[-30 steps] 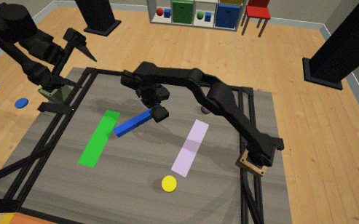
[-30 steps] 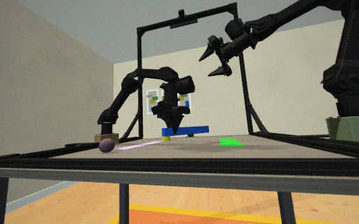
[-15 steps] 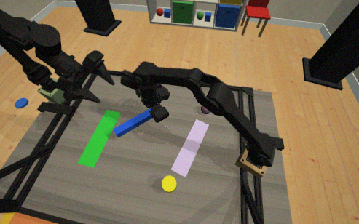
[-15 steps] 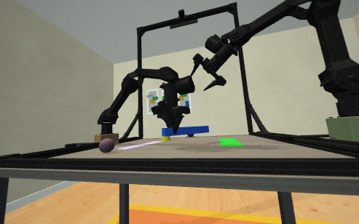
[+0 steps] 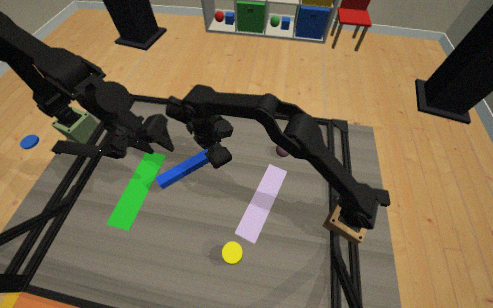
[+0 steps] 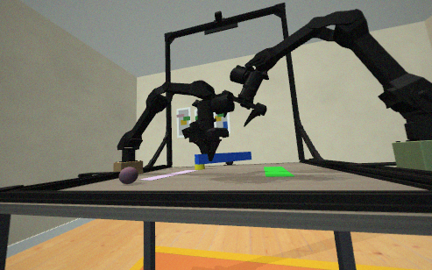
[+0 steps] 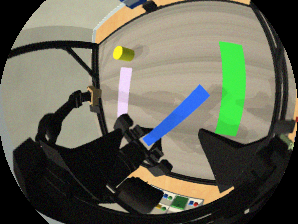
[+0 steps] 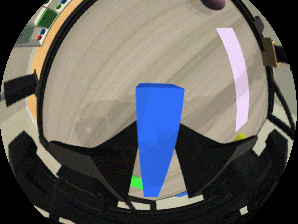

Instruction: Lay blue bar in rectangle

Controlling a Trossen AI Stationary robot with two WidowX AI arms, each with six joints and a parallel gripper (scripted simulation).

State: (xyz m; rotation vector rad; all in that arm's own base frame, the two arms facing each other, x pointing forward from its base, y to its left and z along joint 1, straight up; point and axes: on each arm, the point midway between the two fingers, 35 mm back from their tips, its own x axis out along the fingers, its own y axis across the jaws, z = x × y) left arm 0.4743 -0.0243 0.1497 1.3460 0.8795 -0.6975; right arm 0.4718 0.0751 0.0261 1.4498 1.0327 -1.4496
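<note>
The right gripper [image 5: 218, 154] [image 6: 210, 157] [image 7: 156, 133] [image 8: 155, 124] is holding the blue bar [image 5: 183, 169] [image 6: 235, 157] [image 7: 177, 115] [image 8: 160, 107] near one end, its fingers closed on the bar's sides. The bar is hanging above the bench [image 5: 193, 215] [image 6: 182, 183] [image 7: 175, 45] [image 8: 110, 60], its free end pointing toward the green rectangle [image 5: 135, 192] [image 6: 278, 171] [image 7: 232, 90] [image 8: 136, 182] and lying askew to it. The left gripper [image 5: 161, 149] [image 6: 246, 123] [image 7: 162, 133] is standing wide open and empty, reaching over the bench on the green rectangle's side. Farther out, the lavender rectangle [image 5: 261, 202] [image 6: 169, 175] [image 7: 124, 92] [image 8: 240, 77] is lying bare, with a yellow cylinder [image 5: 232, 252] [image 6: 200, 166] [image 7: 123, 53] standing near one end and a purple ball [image 5: 283, 151] [image 6: 128, 175] [image 8: 215, 4] resting near the other.
</note>
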